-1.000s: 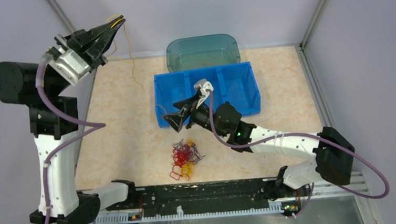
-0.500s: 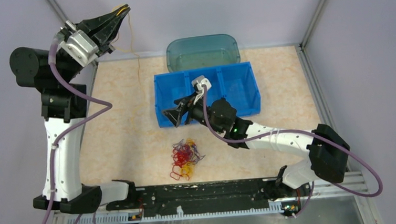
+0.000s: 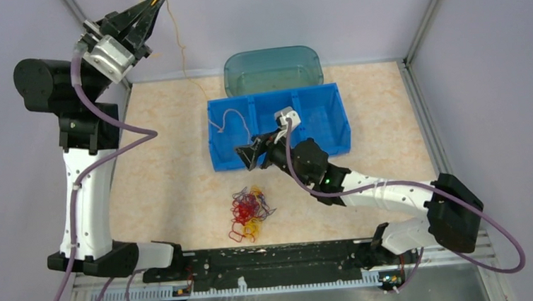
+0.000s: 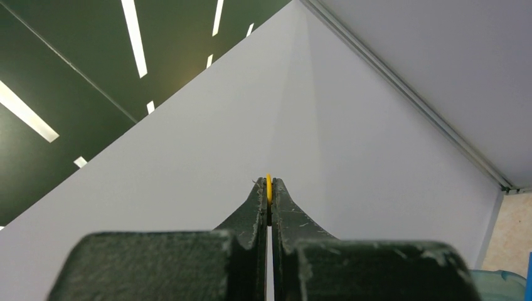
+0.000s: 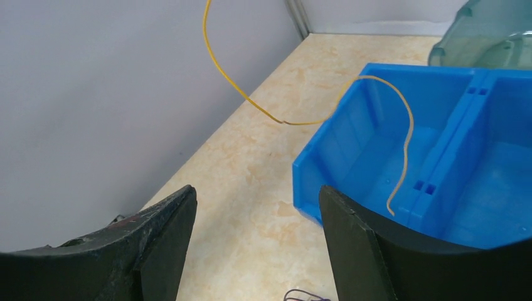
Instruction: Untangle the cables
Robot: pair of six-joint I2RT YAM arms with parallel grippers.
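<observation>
1. My left gripper (image 4: 268, 187), raised high at the far left, is clenched on one yellow cable (image 5: 251, 103). The cable's free end hangs into the left compartment of the blue bin (image 5: 376, 144).
2. My right gripper (image 5: 254, 200) is released and empty, at the bin's near-left corner.
3. The other cables lie in a clump (image 3: 249, 212) on the table (image 3: 165, 164), apart from the bin.
4. Judgement: I should lower the strand fully into the compartment before unclamping, and keep the right jaws clear of it.
</observation>
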